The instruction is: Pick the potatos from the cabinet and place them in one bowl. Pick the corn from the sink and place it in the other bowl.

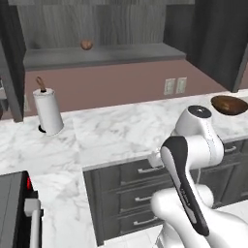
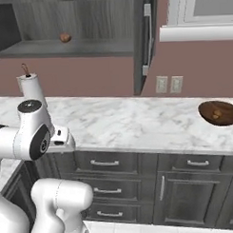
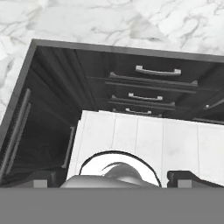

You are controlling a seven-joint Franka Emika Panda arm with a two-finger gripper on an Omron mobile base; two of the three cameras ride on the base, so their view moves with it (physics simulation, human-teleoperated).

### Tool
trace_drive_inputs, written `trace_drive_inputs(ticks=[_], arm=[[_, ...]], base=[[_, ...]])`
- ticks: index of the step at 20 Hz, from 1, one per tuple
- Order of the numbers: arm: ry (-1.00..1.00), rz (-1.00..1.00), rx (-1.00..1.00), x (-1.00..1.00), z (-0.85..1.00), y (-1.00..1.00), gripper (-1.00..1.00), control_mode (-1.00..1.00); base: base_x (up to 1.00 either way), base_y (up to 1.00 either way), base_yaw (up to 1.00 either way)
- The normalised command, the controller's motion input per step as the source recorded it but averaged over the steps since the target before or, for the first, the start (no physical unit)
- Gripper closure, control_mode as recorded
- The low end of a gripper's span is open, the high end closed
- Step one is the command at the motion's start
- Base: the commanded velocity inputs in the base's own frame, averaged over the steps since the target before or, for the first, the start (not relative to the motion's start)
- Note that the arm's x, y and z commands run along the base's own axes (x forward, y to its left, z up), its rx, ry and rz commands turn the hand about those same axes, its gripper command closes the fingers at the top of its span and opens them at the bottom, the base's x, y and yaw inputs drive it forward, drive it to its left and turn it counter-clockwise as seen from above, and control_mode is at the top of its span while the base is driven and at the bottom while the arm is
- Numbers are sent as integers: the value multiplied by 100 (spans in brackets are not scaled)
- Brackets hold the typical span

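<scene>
Potatoes sit split between two places: one reddish-brown potato (image 1: pixel 86 44) rests alone on the cabinet (image 2: pixel 73 47) shelf, above and behind the paper towel roll (image 1: pixel 48 112), while an orange-brown lump (image 2: pixel 216 115) already lies inside the dark brown bowl (image 2: pixel 219 113) — likely the other potato, set there as the task asks. That bowl stands on the marble worktop (image 2: pixel 133 121), well to the right of the cabinet. The arm is folded low in front of the drawers (image 3: pixel 144 83), its hand aimed down at them and the floor, the fingers (image 3: pixel 188 178) released and holding nothing — a posture that suggests it is between carries, with the shelf potato still to fetch.
</scene>
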Motion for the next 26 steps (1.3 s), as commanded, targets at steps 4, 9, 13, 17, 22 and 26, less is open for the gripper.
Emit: trace_drive_inputs(ticks=[4,9,13,17,22,26], arm=[[0,0,0,0,0,0,-100,100],[0,0,0,0,0,0,-100,100],[0,0,0,0,0,0,-100,100],[0,0,0,0,0,0,-100,100],[0,0,0,0,0,0,-100,100],[0,0,0,0,0,0,-100,100]], base=[[77,-3,-1],[99,-2,-7],[91,0,-9],[13,0,-1],[0,0,0],[0,0,0]])
